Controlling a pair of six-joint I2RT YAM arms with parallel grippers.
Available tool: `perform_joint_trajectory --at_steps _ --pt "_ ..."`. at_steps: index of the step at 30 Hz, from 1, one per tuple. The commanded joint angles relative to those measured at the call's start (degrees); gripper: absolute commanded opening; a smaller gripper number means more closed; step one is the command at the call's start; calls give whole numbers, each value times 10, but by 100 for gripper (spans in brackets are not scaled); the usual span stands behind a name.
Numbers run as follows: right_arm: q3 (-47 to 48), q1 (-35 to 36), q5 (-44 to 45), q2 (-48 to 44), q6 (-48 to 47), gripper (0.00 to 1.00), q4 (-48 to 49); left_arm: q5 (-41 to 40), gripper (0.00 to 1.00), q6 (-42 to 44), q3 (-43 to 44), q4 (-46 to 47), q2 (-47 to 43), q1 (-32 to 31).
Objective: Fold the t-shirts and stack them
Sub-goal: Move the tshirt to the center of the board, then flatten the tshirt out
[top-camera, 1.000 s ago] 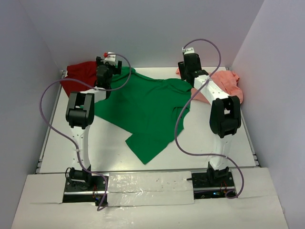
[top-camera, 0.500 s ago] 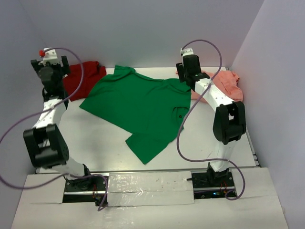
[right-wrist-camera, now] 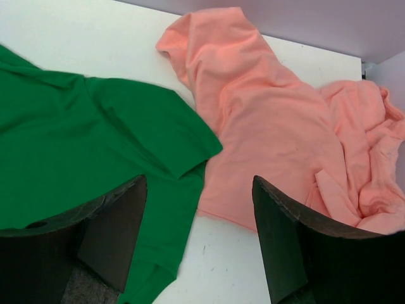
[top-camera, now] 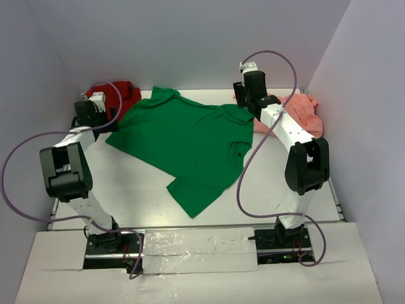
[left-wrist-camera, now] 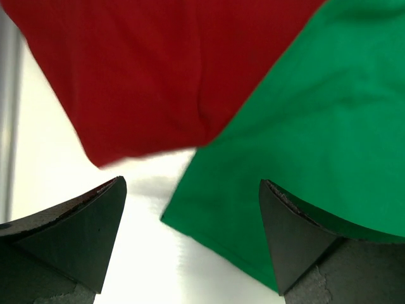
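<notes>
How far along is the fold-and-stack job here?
Done: the green t-shirt lies spread out mid-table, unfolded. In hand: nothing; the left tool hangs open over its edge beside the dark red t-shirt, the right tool open over a sleeve. Left: every fold and the stack; the salmon t-shirt lies crumpled.

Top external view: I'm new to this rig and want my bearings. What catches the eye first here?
The bright green cloth t-shirt spread flat across the middle of the white table dominates. A dark red cloth t-shirt lies bunched far left, a rumpled salmon pink cloth t-shirt far right. The left pincer and right pincer hang open where green meets each neighbour.
</notes>
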Motion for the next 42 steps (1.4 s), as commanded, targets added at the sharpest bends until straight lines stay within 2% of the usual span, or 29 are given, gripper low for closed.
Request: perform_joint_trajectory --at_steps 1,5,10,21,24,30,33,34,35,42 --pt "-10 4 0 -48 5 74 6 7 94 -14 40 -61 10 4" --pt "-7 4 0 -48 4 74 2 0 94 -18 87 -130 56 4" --pt "4 4 1 -50 1 74 -1 -14 94 -12 99 -158 78 7" --pt "19 4 1 -56 -4 74 -9 21 91 -1 173 -271 159 12" --pt "14 4 -1 -63 -3 74 -6 26 83 -3 168 -265 161 14" --pt "19 1 -1 -69 -4 74 -11 39 55 -3 170 -286 181 16" --pt "27 -3 -2 -73 -5 74 -16 46 26 0 164 -288 181 20" --pt "30 -3 -3 -75 -6 74 -16 48 9 1 163 -294 181 22" --pt "31 -3 -3 -76 -6 74 -18 51 1 1 163 -300 182 23" --pt "42 -4 -10 -87 -8 74 -32 44 0 20 107 -315 150 43"
